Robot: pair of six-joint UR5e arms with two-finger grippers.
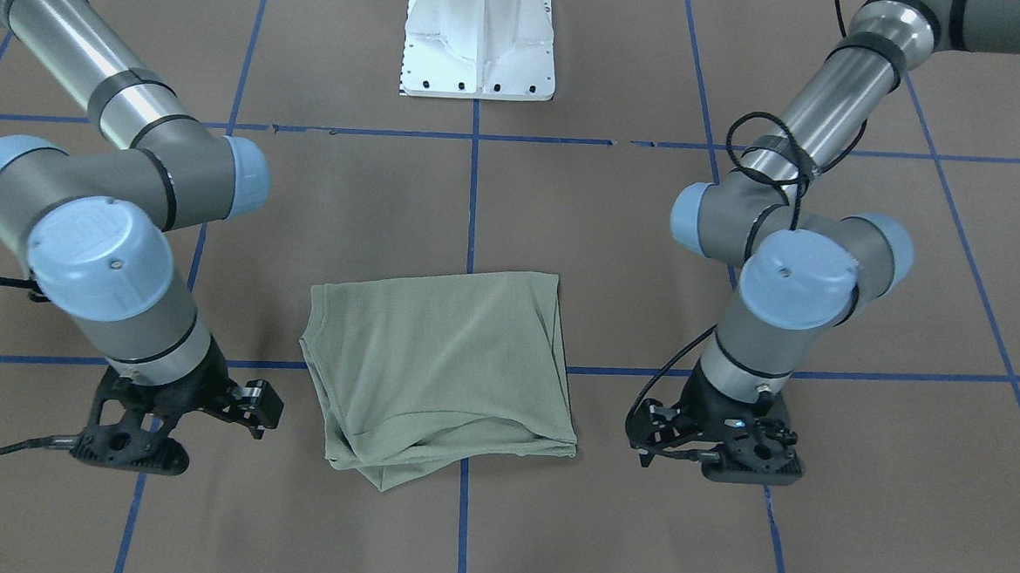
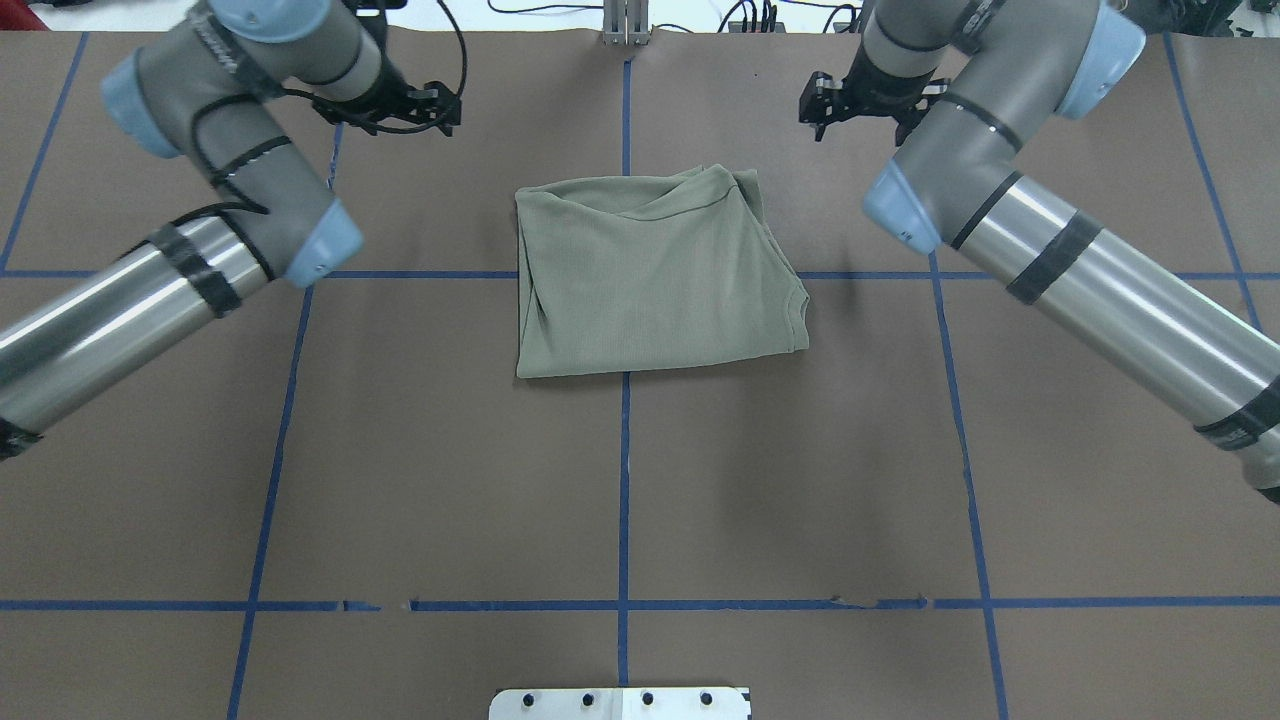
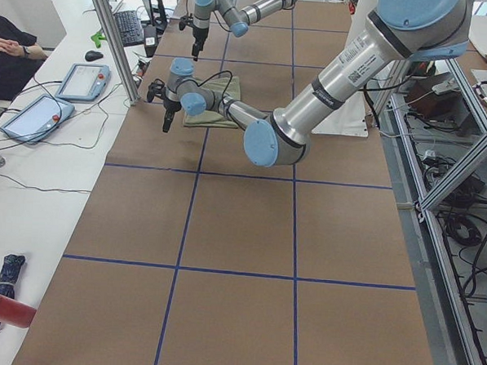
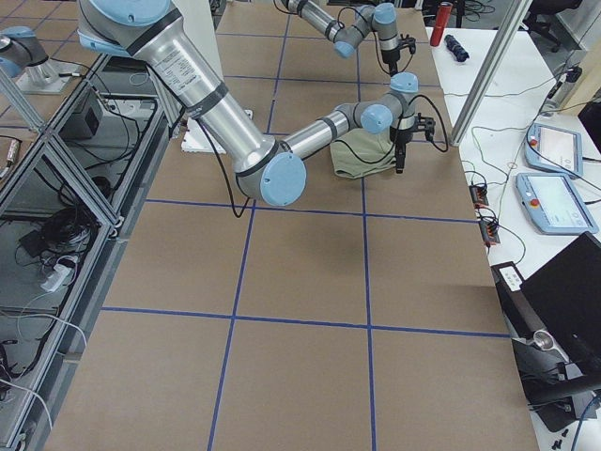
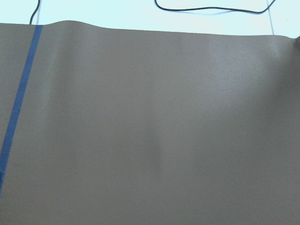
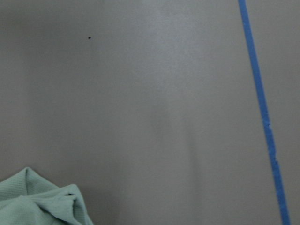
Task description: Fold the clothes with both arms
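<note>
Brown paper is covering the whole table (image 2: 450,480), and blue tape lines (image 2: 623,480) are dividing it into large squares. Both arms are reaching out over the far half of it. The left arm (image 2: 100,310) is coming in from the robot's left and the right arm (image 2: 1100,290) from its right, each bending at the elbow so that its wrist is pointing down at the paper.

Between them the pale green shirt (image 2: 650,280) is lying flat on the table, folded into a rough rectangle. It is sitting across the centre tape line, just where a cross line is meeting it. Its far edge is bunching into loose folds, and a curved ribbed edge (image 2: 803,305) is showing on the robot's right side.

At the robot's own edge of the table the white pedestal (image 1: 479,40) is standing, well apart from the shirt.

The left gripper (image 2: 443,105) is hanging beside the shirt's far left corner and the right gripper (image 2: 815,105) beside its far right corner, neither one touching the cloth. Nothing is showing in either gripper's hold, and how far apart the fingers are standing cannot be told from any view.

The right wrist camera is catching one crumpled corner of the shirt at its lower left, and the left wrist camera is seeing only paper, tape and a thin black cable (image 5: 211,9).
</note>
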